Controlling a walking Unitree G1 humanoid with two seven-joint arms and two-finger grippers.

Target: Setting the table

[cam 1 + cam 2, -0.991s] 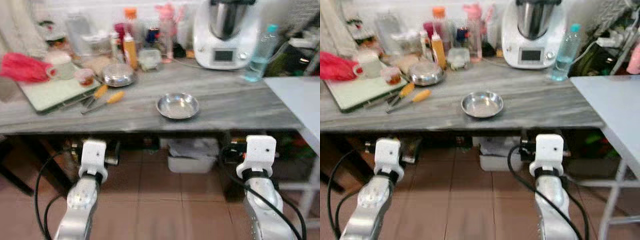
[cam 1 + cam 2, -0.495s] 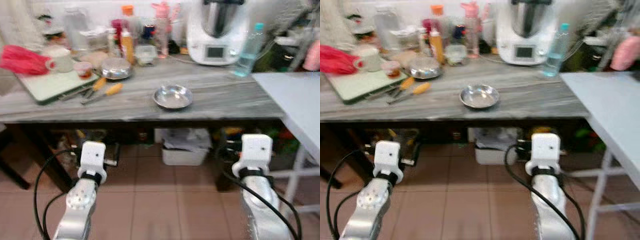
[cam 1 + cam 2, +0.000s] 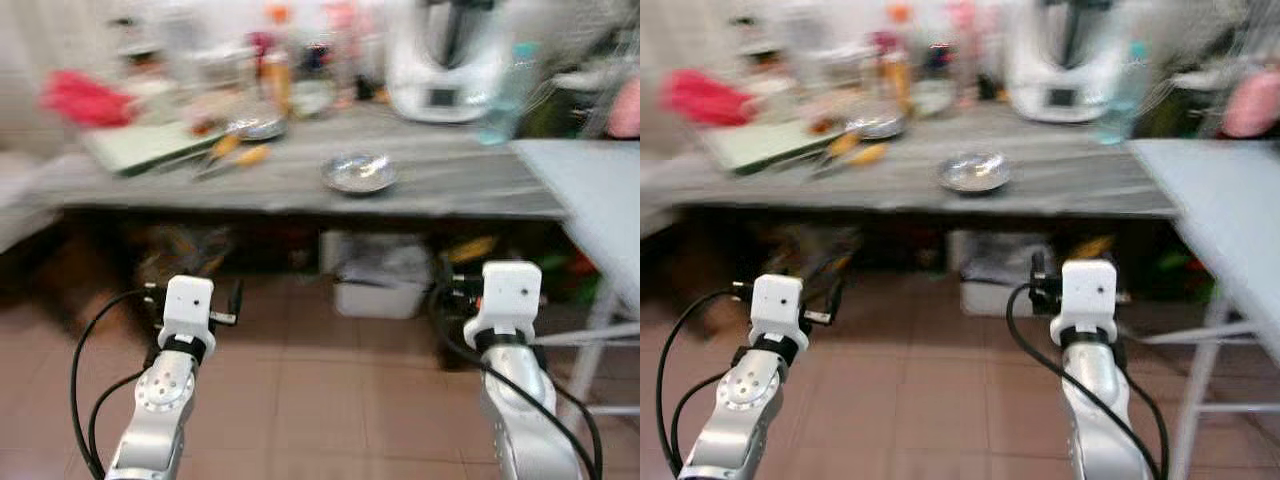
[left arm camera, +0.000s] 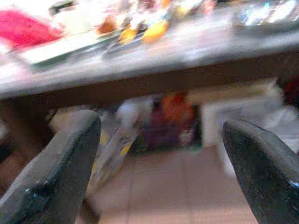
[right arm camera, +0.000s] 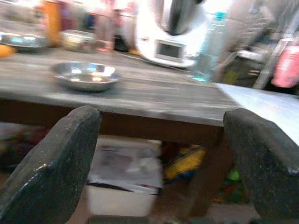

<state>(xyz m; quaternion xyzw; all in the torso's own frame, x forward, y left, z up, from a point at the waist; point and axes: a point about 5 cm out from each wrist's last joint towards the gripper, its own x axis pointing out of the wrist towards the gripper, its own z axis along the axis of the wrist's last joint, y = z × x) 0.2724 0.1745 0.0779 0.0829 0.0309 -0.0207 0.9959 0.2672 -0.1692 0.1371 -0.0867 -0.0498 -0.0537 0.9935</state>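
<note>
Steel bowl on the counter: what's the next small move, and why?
Probably step toward the counter first. The steel bowl sits near its front edge, while both arms are held over the tiled floor, short of the counter. The right gripper is open with the bowl ahead and a little below it; the left gripper is open too. Reaching now looks too far.

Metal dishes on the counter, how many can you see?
2: a shallow steel bowl near the counter's front edge, and a steel dish further back among the clutter. Blur may hide others.
</note>
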